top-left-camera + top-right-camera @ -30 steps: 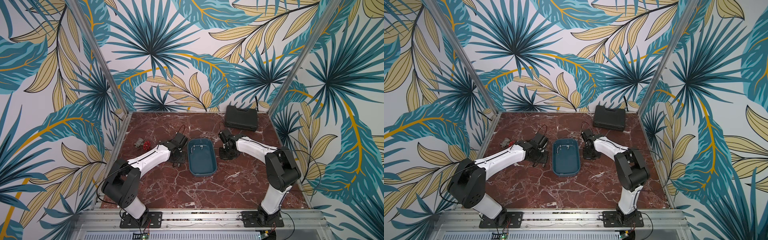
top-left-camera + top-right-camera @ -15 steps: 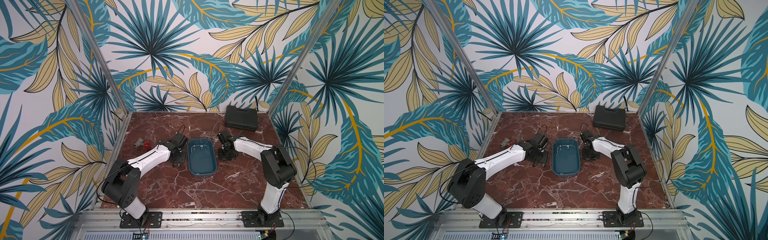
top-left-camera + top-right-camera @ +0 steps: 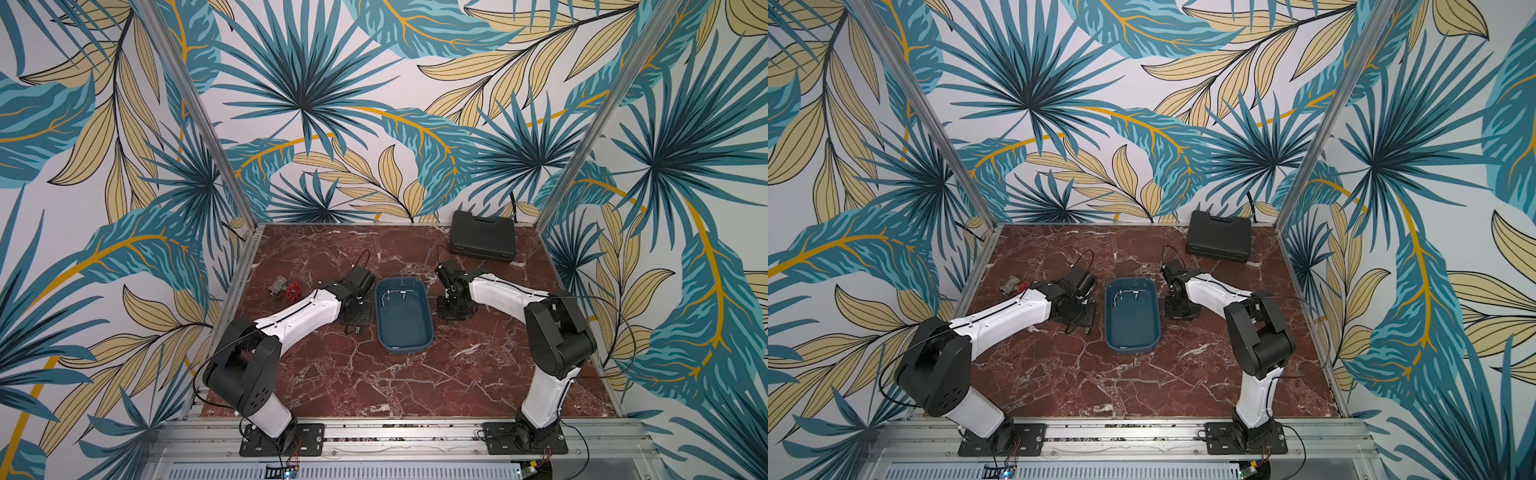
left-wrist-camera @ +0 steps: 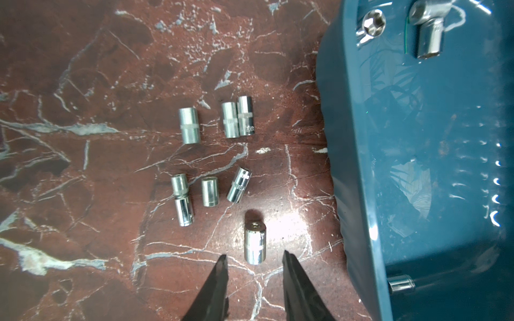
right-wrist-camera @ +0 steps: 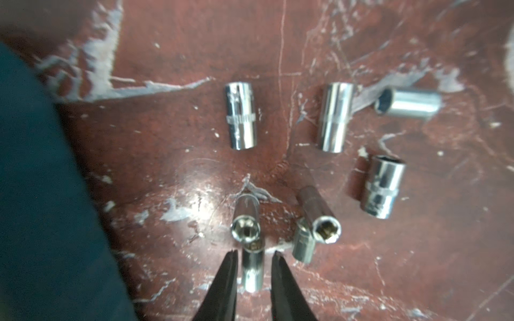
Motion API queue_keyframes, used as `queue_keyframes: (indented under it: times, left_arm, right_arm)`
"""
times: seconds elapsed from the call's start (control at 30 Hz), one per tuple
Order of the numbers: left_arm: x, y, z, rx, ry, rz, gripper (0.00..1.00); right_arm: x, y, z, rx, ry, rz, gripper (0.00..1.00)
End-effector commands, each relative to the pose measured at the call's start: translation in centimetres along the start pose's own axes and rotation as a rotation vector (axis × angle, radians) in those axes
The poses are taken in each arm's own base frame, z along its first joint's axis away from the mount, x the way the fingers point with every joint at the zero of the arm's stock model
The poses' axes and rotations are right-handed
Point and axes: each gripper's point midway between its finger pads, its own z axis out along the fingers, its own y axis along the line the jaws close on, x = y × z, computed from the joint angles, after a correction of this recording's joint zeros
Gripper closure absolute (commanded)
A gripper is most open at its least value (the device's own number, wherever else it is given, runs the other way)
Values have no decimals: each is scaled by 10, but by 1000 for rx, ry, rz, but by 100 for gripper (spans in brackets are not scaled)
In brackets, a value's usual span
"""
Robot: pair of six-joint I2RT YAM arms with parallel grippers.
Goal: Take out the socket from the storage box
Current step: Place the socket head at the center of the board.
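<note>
The teal storage box (image 3: 424,332) (image 3: 1152,332) lies between my two arms, and its wall (image 4: 350,155) shows in the left wrist view. Shiny sockets (image 4: 374,23) lie at its far end, with another (image 4: 402,283) near its rim. My left gripper (image 4: 254,255) is open over the table left of the box, and a lone socket (image 4: 254,239) lies just past its tips. My right gripper (image 5: 255,252) is open right of the box. A socket (image 5: 251,272) lies on the table between its fingers (image 5: 281,278), with a thin gap on each side.
Several loose sockets (image 4: 189,126) lie on the marble left of the box, and several more (image 5: 240,115) lie to its right. A black tool case (image 3: 482,237) sits at the back right. A red-handled valve (image 3: 286,289) lies at the left edge.
My right gripper's fingers have parted slightly around the socket on the table. The left arm has not moved.
</note>
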Motion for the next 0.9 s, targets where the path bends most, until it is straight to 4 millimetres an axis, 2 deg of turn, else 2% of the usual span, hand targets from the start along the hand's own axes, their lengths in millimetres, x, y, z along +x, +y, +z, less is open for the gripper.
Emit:
queue_keyframes:
  times: [0.0,0.17,0.37,0.5,0.63,0.87]
  left_arm:
    - [-29,-10,-23,35,-79,14,63]
    - [-55,-22,-35,56,-126,43,63]
    - [-85,-57,-35,127,-145,112,63]
    - [-98,-78,-19,99,-127,170,63]
    - [-110,-93,0,114,-113,177,63]
    - [-118,-96,31,73,-74,162,63]
  right_arm:
    - [-8,3,-24,-25,-46,6,76]
    - [-15,4,-44,-43,-79,0,75]
    - [-27,4,-73,-56,-146,-4,75]
    - [-28,4,-80,-60,-167,0,75]
    - [-23,2,-74,-58,-157,4,75]
    - [-19,-3,-72,-44,-166,13,75]
